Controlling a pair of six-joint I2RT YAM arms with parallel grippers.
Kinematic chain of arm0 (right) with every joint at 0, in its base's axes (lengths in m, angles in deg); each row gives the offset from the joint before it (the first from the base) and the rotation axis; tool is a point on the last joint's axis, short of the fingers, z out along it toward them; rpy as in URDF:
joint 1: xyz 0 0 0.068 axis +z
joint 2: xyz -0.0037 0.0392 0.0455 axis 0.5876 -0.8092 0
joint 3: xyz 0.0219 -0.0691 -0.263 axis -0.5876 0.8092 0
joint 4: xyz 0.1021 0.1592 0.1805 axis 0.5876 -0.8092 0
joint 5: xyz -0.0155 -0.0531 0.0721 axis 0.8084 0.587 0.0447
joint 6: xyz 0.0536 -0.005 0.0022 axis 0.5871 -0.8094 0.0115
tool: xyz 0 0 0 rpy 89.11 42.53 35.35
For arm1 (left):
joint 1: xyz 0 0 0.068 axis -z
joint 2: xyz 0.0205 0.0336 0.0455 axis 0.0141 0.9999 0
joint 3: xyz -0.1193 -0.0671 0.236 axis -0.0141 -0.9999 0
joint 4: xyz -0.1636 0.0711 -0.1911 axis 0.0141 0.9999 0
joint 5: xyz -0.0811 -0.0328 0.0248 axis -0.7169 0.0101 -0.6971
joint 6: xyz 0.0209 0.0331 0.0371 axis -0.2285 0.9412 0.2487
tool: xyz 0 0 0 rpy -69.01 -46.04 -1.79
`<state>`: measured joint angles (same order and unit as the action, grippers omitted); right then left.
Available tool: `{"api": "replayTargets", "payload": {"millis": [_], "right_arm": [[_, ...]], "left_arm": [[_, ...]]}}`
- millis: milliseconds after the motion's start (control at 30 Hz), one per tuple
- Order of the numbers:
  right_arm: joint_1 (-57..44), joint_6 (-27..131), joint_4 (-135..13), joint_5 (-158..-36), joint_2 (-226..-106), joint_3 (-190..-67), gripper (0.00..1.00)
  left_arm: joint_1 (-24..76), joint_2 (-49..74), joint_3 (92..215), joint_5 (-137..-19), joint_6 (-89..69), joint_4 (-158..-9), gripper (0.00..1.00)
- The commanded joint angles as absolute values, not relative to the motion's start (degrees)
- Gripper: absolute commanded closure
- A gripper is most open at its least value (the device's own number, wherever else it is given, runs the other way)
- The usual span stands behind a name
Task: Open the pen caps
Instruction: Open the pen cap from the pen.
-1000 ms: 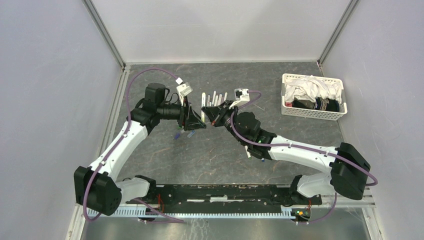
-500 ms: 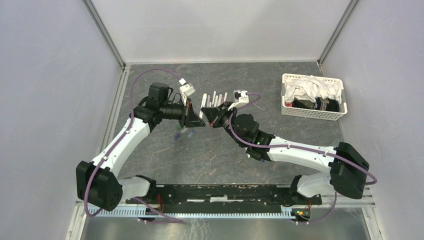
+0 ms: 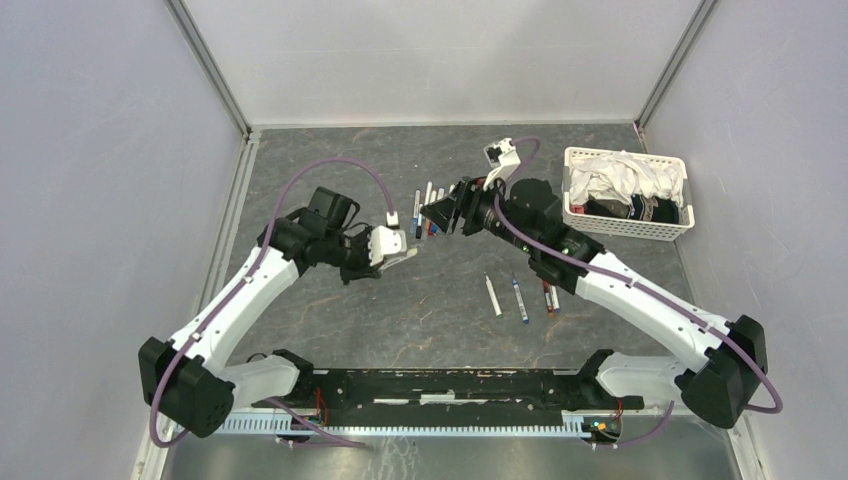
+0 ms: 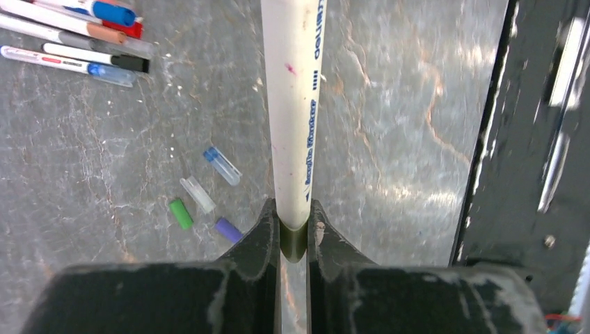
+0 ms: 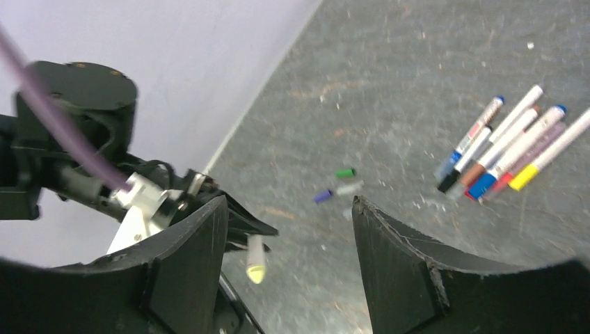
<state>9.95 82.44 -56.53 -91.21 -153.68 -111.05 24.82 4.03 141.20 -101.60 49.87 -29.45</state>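
Grey marbled table top (image 3: 330,335) runs out to a metal channel (image 3: 232,240) along the left wall, and a broad stretch of it shows left of the row of white marker pens with coloured ends (image 3: 428,208), which I use as my marker.

My left gripper (image 3: 400,254) sits just near-left of that row. Its jaws are clamped on a white-barrelled marker pen (image 4: 296,104) at its olive-coloured end, and the barrel runs straight out past the fingertips. Four small loose plastic pen caps (image 4: 205,198), blue-tinted, clear, green and purple, lie close together on the table left of the row. From overhead the left arm hides them, so I see them only through the wrist cameras.

The row itself lies slightly fanned, and a wide strip of table shows between it and the back wall.

My right gripper (image 3: 441,214) hangs just right of the row and above it, jaws spread wide with nothing between them.

Near-right of the row a few slim pens (image 3: 520,297) lie flat, a little apart from each other. Well to the right of the row stands a white slotted plastic basket (image 3: 622,229) holding cloths, close to the right wall. A black mounting rail (image 3: 450,385) closes off the near edge.
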Motion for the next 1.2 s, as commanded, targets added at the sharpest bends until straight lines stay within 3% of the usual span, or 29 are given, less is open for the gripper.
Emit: {"api": "replayTargets", "payload": {"millis": [0, 267, 900, 1000, 1167], "right_arm": [[6.9, 77.1, -71.0, -109.5, -157.3, -116.6, 0.29], [7.2, 75.8, -74.3, -126.4, -166.9, -120.0, 0.28], [15.8, 84.9, -61.1, -133.7, -180.7, -120.2, 0.37], [16.0, 87.6, -56.4, -134.9, -182.5, -120.4, 0.44], [15.8, 91.3, -49.2, -136.2, -182.9, -118.4, 0.81]], "left_arm": [[29.5, 0.0, 138.6, -92.9, 64.4, -24.8, 0.98], [37.6, 0.1, 138.6, -84.5, 67.4, -21.8, 0.98], [40.7, 2.0, 140.7, -80.6, 67.4, -24.9, 0.98], [41.0, 1.9, 141.0, -81.0, 67.3, -24.9, 0.98], [41.1, 1.6, 141.9, -82.4, 66.7, -24.9, 0.96]]}}
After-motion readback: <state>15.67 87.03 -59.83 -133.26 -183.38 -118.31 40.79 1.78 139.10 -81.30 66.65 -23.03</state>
